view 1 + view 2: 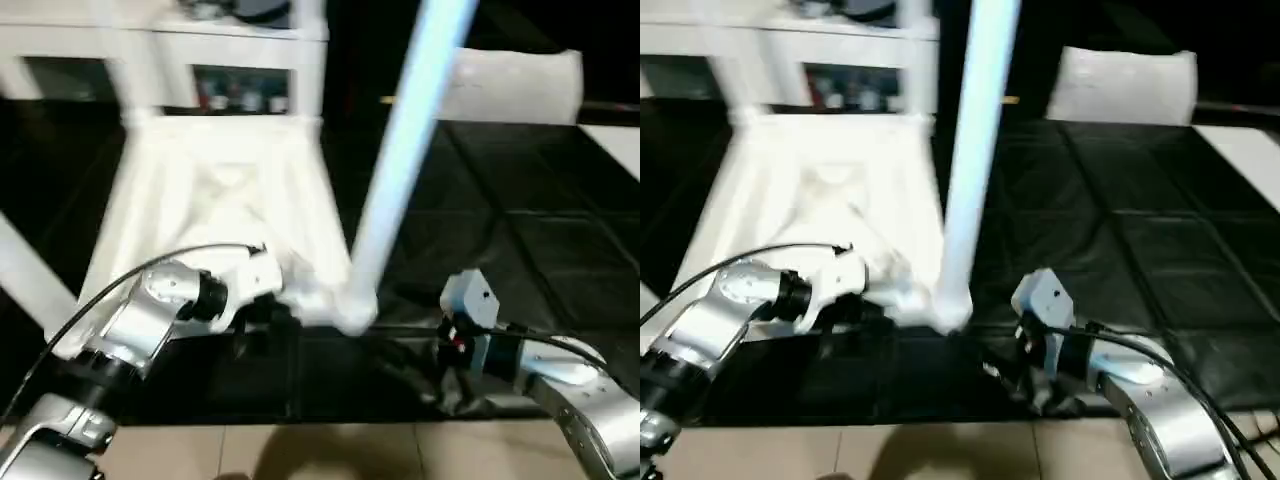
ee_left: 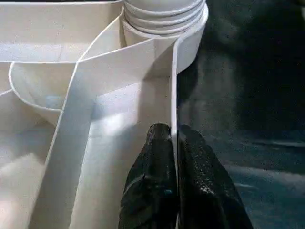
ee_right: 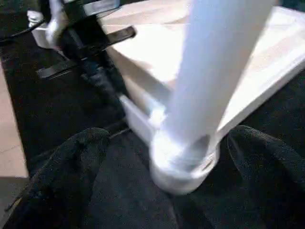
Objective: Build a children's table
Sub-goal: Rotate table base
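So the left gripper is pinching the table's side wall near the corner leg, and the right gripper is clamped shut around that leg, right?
Not quite. The right gripper is wide open, its fingers apart on either side of the leg, as the right wrist view shows. The rest holds.

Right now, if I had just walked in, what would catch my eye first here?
Probably the white table top lying upside down on the black mat, ribs showing, with four long white legs rising from its corner sockets. Next, the left gripper, its black fingers pinched shut on the top's thin side wall close to one leg. The right gripper waits wide open, one finger on each side of that leg's base.
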You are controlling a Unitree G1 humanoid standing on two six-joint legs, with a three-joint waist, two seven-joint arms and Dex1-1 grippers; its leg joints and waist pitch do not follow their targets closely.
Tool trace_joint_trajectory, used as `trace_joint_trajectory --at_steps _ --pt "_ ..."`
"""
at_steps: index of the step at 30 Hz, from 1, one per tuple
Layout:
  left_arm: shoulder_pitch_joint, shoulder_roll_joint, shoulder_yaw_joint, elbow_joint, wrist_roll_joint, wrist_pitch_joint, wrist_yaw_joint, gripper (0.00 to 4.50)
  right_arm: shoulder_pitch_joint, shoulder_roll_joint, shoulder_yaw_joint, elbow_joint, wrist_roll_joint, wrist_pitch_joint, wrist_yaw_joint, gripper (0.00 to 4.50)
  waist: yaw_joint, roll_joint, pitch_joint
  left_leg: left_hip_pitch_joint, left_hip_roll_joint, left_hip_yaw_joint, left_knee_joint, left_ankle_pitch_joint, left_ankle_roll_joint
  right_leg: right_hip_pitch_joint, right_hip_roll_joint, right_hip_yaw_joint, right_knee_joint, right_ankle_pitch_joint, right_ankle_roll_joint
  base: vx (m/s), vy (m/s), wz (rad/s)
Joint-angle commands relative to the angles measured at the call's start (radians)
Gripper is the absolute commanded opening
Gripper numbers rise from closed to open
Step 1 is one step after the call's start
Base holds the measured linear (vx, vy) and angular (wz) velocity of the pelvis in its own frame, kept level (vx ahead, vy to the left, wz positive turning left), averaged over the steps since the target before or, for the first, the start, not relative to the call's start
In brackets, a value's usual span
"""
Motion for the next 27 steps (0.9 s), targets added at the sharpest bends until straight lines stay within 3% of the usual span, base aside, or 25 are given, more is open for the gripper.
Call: trace_joint_trajectory --at_steps 1,6,11,12,13,14,19,21,26,27 --pt "0.009 -0.014 -0.039 -0.007 -0.014 -0.011 -0.027 0.03 -0.009 0.000 -0.022 0.011 0.002 0.013 -0.010 4.50 0.000 0.004 -0.047 0.004 0.075 -0.015 -0.087 -0.097 0.050 0.040 -0.088 0.044 -0.068 -0.093 -0.253 0.000 0.000 0.00" --pt "-0.024 -0.025 -0.024 0.065 0.032 -0.078 0.020 0.03 -0.014 -0.003 -0.028 0.026 -0.002 0.009 -0.009 4.50 0.000 -0.002 -0.044 0.005 0.074 -0.011 -0.091 -0.137 0.037 0.036 -0.088 0.044 -0.077 -0.165 -0.228 0.000 0.000 0.00" --pt "-0.039 -0.047 0.002 0.069 -0.004 -0.039 0.023 0.03 -0.016 -0.007 -0.025 0.030 -0.001 0.007 -0.008 4.50 0.002 -0.002 -0.043 0.004 0.075 -0.011 -0.094 -0.161 0.020 0.034 -0.090 0.045 -0.080 -0.223 -0.202 0.000 0.000 0.00" --pt "-0.038 -0.050 0.005 0.060 -0.015 -0.038 0.016 0.57 -0.014 -0.009 -0.024 0.033 -0.004 0.004 -0.007 4.50 0.002 -0.002 -0.043 0.003 0.075 -0.012 -0.094 -0.164 0.019 0.034 -0.090 0.045 -0.081 -0.230 -0.198 0.000 0.000 0.00" --pt "-0.034 -0.054 0.008 0.045 -0.026 -0.022 0.011 0.57 -0.012 -0.009 -0.024 0.034 -0.004 0.002 -0.007 4.50 0.002 -0.003 -0.044 0.002 0.075 -0.011 -0.093 -0.158 0.018 0.035 -0.091 0.046 -0.080 -0.223 -0.197 0.000 0.000 0.00" --pt "-0.030 -0.056 0.008 0.033 -0.032 -0.010 0.006 0.57 -0.010 -0.009 -0.024 0.035 -0.005 0.001 -0.007 4.50 0.003 0.003 -0.044 0.002 0.074 -0.012 -0.093 -0.155 0.017 0.034 -0.091 0.046 -0.079 -0.216 -0.200 0.000 0.000 0.00" --pt "-0.021 -0.070 0.001 0.028 -0.014 -0.005 0.020 0.90 0.003 -0.008 -0.025 0.030 -0.004 -0.001 -0.007 4.50 0.001 0.000 -0.053 -0.002 0.072 -0.009 -0.084 -0.074 0.046 0.042 -0.087 0.043 -0.065 -0.041 -0.236 0.000 0.000 0.00" --pt "-0.025 -0.073 -0.004 0.038 -0.010 -0.011 0.018 0.90 0.007 -0.009 -0.025 0.030 -0.004 -0.001 -0.007 4.50 0.000 -0.003 -0.052 -0.005 0.071 -0.008 -0.083 -0.064 0.055 0.044 -0.088 0.043 -0.065 -0.027 -0.240 0.000 0.000 0.00" --pt "-0.049 -0.073 -0.020 0.068 0.011 -0.015 0.023 0.90 0.007 -0.013 -0.023 0.033 -0.008 -0.004 -0.004 4.50 -0.001 -0.001 -0.046 0.000 0.074 -0.008 -0.088 -0.124 0.040 0.038 -0.087 0.044 -0.076 -0.147 -0.226 0.000 0.000 0.00" --pt "-0.057 -0.067 -0.029 0.076 0.018 -0.018 0.011 0.90 0.006 -0.013 -0.022 0.035 -0.010 -0.007 -0.004 4.50 -0.001 0.003 -0.046 0.001 0.076 -0.010 -0.090 -0.132 0.035 0.038 -0.088 0.044 -0.077 -0.160 -0.222 0.000 0.000 0.00"
